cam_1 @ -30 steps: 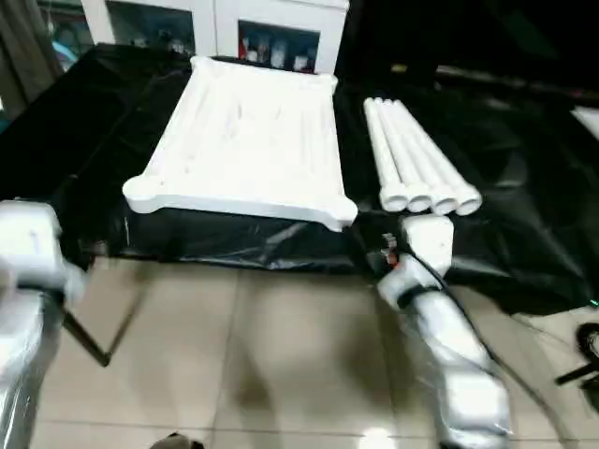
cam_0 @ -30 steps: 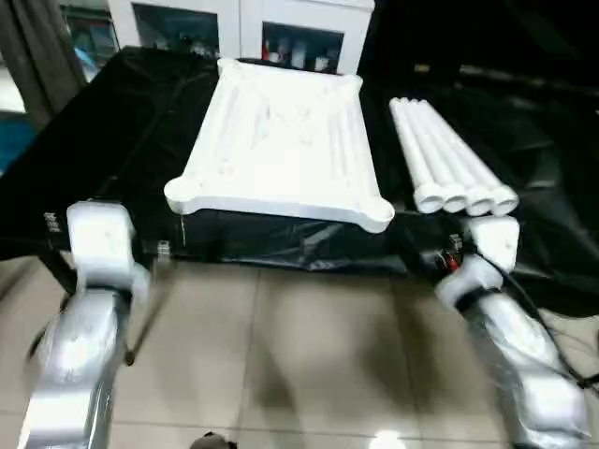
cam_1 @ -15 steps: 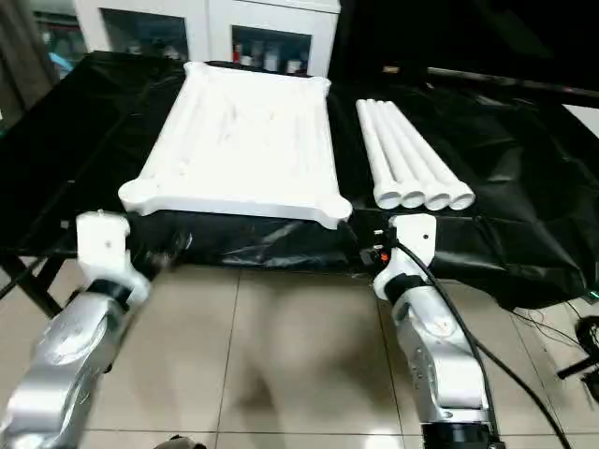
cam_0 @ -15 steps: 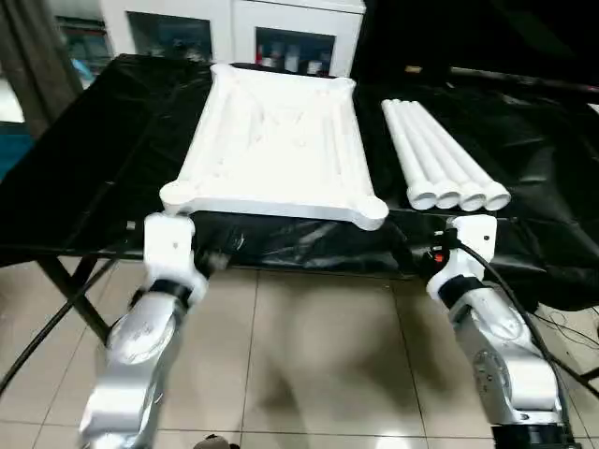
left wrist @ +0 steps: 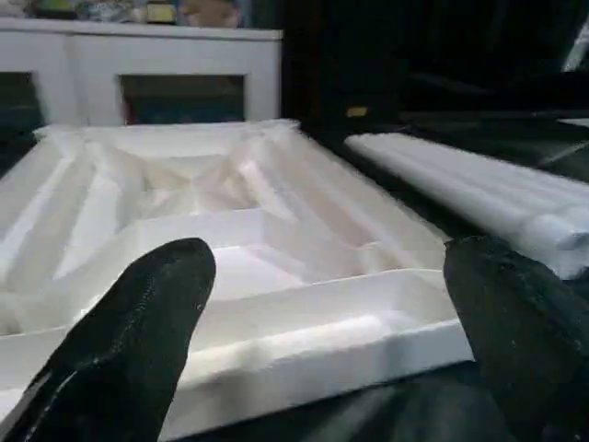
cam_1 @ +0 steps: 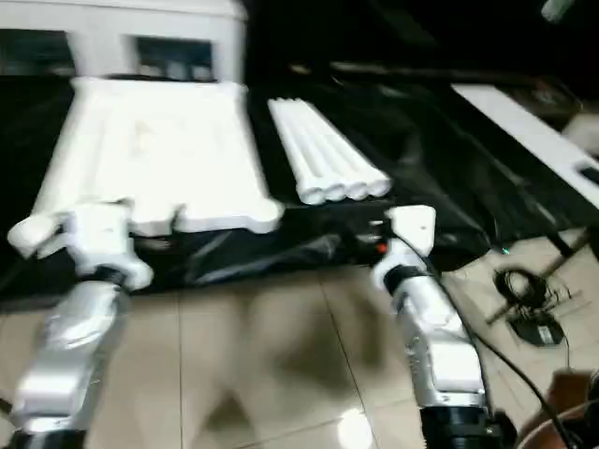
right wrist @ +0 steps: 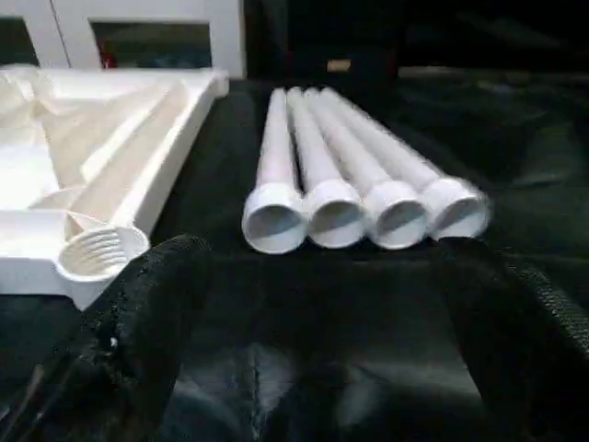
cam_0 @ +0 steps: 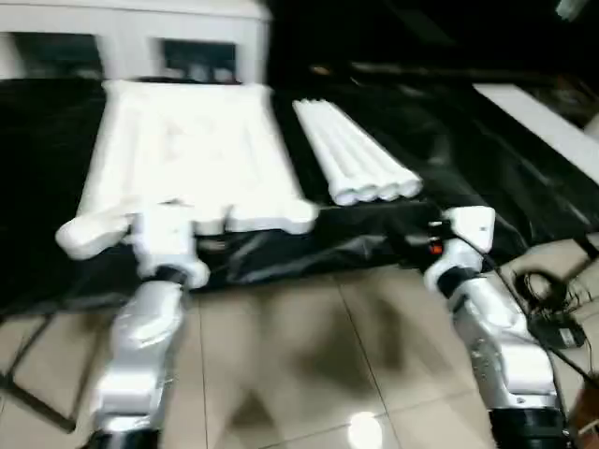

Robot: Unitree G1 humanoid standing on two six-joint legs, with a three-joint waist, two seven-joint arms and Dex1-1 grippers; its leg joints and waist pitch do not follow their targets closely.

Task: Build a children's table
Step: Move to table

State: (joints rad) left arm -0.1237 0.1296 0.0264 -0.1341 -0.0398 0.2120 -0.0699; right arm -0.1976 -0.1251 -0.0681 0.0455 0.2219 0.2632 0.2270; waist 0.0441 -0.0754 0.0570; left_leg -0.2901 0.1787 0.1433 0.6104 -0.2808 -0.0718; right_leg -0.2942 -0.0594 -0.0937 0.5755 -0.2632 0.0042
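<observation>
Ribbed side up on the black-sheeted table [cam_0: 449, 159] so the tabletop [left wrist: 276, 239] exposes its sockets, legs [right wrist: 359, 175] alongside; left gripper [left wrist: 322, 313] and right gripper [right wrist: 322, 322] wide, empty (nothing held)

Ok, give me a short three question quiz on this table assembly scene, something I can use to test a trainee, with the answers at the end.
1. True or false: a leg is already fitted into the table top.
2. How many tube legs lie side by side on the black sheet?
3. The legs lie on which side of the top? A) the robot's right B) the robot's left C) on top of it

Key
1. False: the threaded corner socket is empty and the legs lie apart from the top.
2. Four.
3. A. Both the left gripper and the right gripper are open and hold nothing.
</observation>
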